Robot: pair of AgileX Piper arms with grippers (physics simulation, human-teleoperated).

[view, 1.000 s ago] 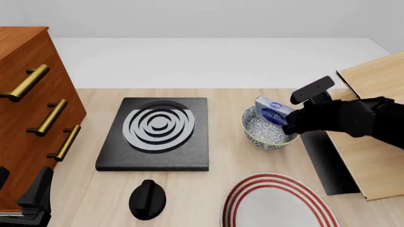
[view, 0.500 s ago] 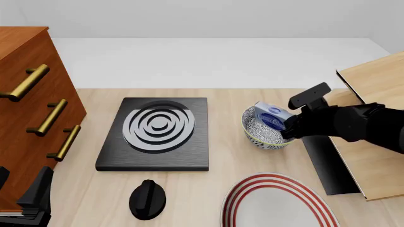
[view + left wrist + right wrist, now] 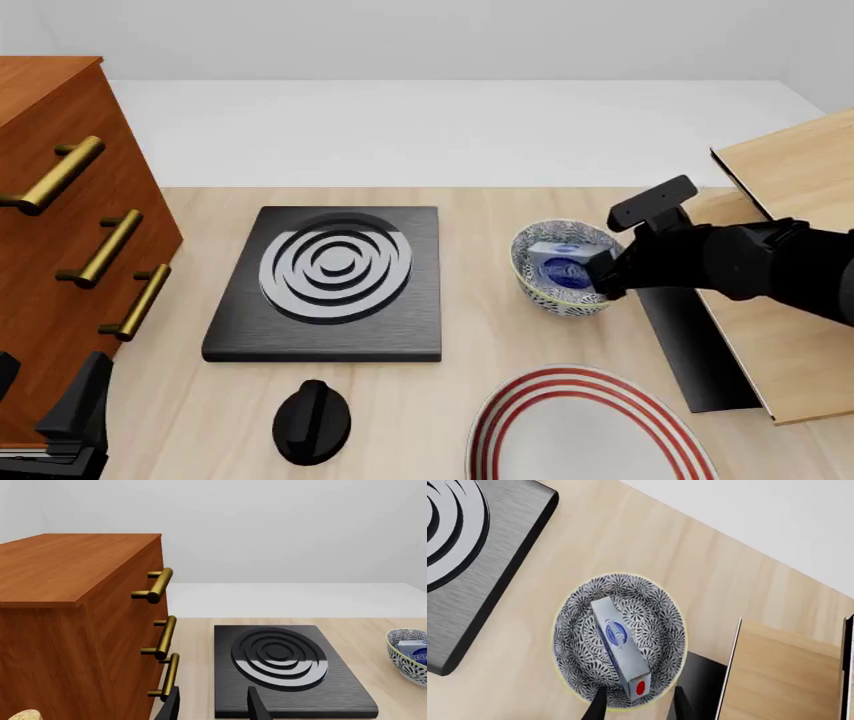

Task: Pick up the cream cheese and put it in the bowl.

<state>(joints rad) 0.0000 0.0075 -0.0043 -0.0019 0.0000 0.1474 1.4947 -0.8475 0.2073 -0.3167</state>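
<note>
The cream cheese (image 3: 561,262), a light grey-blue box with a dark blue oval logo, lies inside the speckled blue-grey bowl (image 3: 554,296), apart from my fingers. In the right wrist view the box (image 3: 619,645) rests slanted in the bowl (image 3: 660,625), red mark toward the camera. My right gripper (image 3: 601,270) hovers at the bowl's right rim, open and empty (image 3: 637,711). My left gripper (image 3: 54,400) is open and empty at the near left, beside the drawers (image 3: 212,710). The left wrist view shows the bowl (image 3: 403,662) at its right edge, partly cut off.
A black stove plate with grey rings (image 3: 327,280) lies left of the bowl, with a black knob (image 3: 311,420) in front of it. A white plate with red rings (image 3: 581,430) sits at the front. A wooden drawer cabinet (image 3: 67,230) stands left and a wooden box (image 3: 787,300) right.
The right gripper lowered the cream cheese over the bowl, then opened. The box dropped from the fingers and now lies in the bowl. The left arm has not moved.
</note>
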